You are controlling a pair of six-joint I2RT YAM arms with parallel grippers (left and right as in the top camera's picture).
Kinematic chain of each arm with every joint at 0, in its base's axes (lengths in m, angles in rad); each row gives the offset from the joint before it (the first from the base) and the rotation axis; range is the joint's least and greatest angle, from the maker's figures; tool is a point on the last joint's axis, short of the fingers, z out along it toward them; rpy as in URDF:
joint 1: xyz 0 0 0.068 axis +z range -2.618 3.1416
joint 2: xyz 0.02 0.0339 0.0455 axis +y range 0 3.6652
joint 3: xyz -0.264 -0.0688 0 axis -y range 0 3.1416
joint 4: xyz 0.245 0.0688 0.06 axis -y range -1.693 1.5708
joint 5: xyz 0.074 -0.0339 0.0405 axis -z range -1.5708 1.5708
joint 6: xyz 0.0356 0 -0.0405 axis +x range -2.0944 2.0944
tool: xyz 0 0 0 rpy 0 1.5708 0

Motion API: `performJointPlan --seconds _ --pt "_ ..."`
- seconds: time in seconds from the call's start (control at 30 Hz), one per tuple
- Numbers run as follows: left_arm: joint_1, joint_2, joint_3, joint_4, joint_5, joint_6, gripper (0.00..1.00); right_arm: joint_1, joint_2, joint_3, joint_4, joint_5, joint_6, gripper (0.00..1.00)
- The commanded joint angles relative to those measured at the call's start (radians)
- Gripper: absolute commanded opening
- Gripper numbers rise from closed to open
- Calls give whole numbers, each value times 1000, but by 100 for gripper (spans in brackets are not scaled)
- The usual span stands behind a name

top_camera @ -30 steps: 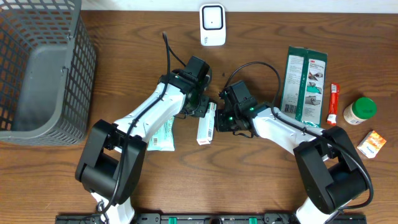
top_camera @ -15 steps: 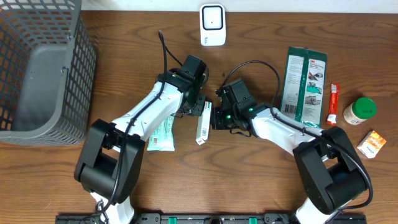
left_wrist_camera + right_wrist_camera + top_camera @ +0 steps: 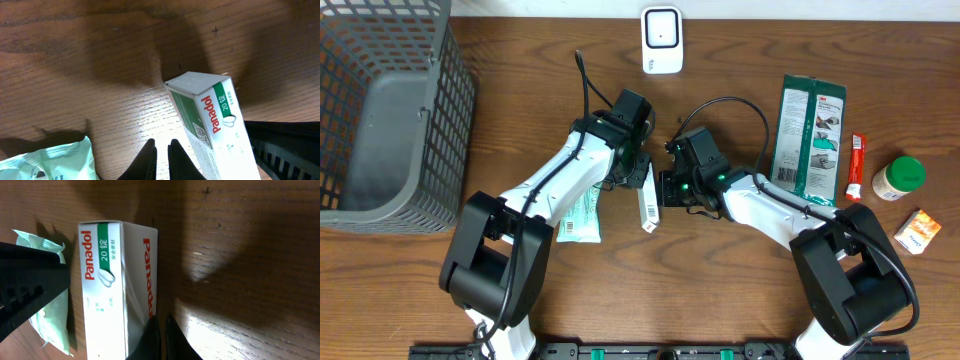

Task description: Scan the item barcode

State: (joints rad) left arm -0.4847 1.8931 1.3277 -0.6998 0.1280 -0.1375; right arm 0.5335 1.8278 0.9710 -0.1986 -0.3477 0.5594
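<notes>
At the far left of the wooden table (image 3: pixel 520 70) stands a grey mesh basket (image 3: pixel 390 110). The left arm (image 3: pixel 545 195) reaches from the near edge toward the middle, and in the overhead view it partly covers a pale green pouch (image 3: pixel 582 215) lying flat on the wood. The left gripper (image 3: pixel 161 145) is closed on itself, with its two fingers (image 3: pixel 148 155) almost together. The Panadol box (image 3: pixel 648 203) lies just to their right — beside one finger, not between the pair.

The box is white with a green band and red lettering. It rests on the table at the centre, between the two grippers, with its long side running roughly toward and away from the robot. In the left wrist view a small square code shows on one side face.

Just right of the box, the right gripper (image 3: pixel 161 322) is likewise pinched closed on nothing — the box's edge sits against the outer side of one finger. The white scanner (image 3: pixel 662 40) stands at the far edge, well apart from the box. Farther right lie a green packet (image 3: pixel 810 135), a red tube (image 3: pixel 857 165), a green-lidded jar (image 3: pixel 898 178) and a small orange carton (image 3: pixel 918 230).
</notes>
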Motion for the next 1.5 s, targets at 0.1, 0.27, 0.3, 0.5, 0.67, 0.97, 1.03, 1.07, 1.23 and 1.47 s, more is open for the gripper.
performJointPlan --seconds 0.1,0.27,0.3,0.5,0.67,0.97,1.03,1.07,1.23,1.47 --pt "2 -10 -15 -8 -5 -6 12 5 2 -6 3 0 13 2" --pt "1 -10 -15 -22 74 -6 12 5 2 -6 4 4 13 1" --pt "1 -10 -15 -22 74 -8 12 5 2 -6 4 7 13 1" --pt "1 -1 -22 -25 73 -19 12 16 2 -6 4 28 23 1" --pt "1 0 -48 -19 74 -43 12 45 2 -6 4 82 31 1" --pt "1 1 -48 -24 73 -43 12 65 2 -6 16 143 31 1" --pt "1 1 -48 -24 74 -43 12 75 2 -6 21 154 31 1" --pt "1 1 -48 -24 74 -43 12 81 2 -6 24 160 31 1" --pt "1 1 -48 -24 74 -44 12 96 2 -5 32 183 31 1" --pt "1 1 -48 -24 84 -63 12 97 2 -5 34 194 31 1"
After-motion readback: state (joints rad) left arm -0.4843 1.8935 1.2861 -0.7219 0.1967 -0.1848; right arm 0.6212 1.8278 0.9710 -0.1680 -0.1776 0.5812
